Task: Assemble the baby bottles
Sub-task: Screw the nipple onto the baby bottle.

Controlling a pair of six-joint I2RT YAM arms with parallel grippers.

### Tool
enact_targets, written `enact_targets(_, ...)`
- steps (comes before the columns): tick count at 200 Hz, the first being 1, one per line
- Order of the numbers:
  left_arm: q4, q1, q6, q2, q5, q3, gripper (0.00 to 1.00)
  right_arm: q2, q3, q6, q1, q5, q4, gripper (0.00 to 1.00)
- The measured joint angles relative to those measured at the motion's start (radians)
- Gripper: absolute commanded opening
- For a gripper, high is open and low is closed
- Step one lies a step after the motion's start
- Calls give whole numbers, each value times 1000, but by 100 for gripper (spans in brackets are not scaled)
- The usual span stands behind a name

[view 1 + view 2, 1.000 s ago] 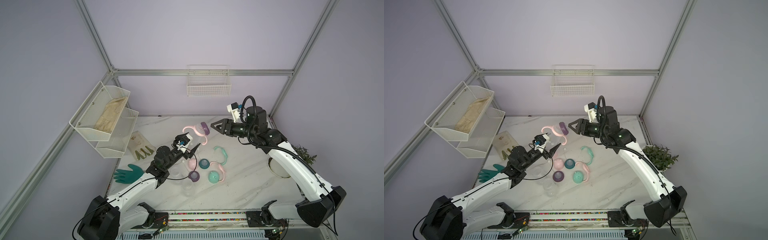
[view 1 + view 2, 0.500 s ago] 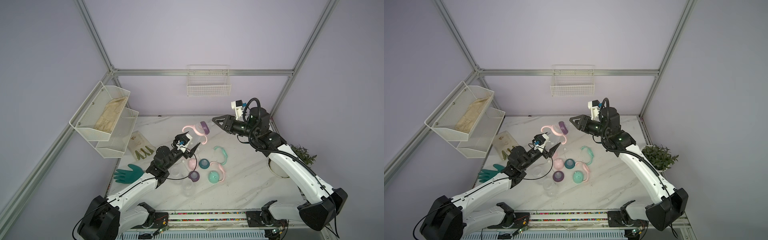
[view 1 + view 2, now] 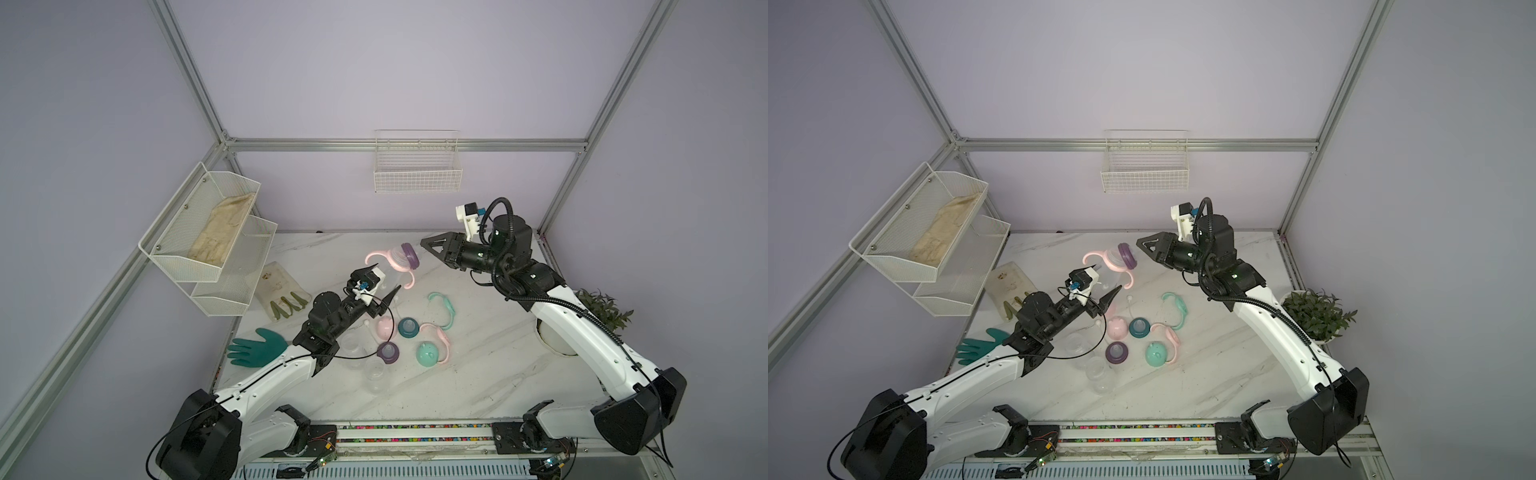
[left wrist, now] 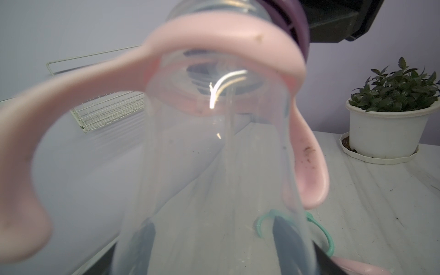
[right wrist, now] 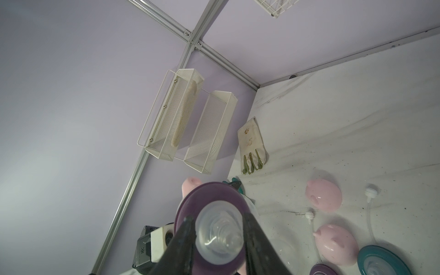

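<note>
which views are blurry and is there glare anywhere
Left wrist view: the bottle and pink handle ring are out of focus, with glare inside; the potted plant is sharp. Right wrist view: the nipple is slightly soft. Both top views: sharp, evenly lit.

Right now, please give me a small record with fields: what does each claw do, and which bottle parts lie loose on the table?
Left claw: shut on clear bottle, raised off the table
Bottle fittings: pink handle ring, purple collar, nipple
Right claw: fingers either side of nipple; contact unclear
Loose on table: mint handle ring, mint cap, teal collar
</note>
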Motion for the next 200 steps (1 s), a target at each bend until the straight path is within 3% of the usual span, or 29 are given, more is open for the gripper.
enact_targets(95, -2, 0, 0, 11, 1, 0, 0, 46, 6, 6, -5, -38, 14, 0)
enact_targets(200, -9, 0, 2, 27, 56, 0, 0, 98, 141, -69, -1, -103, -69, 0)
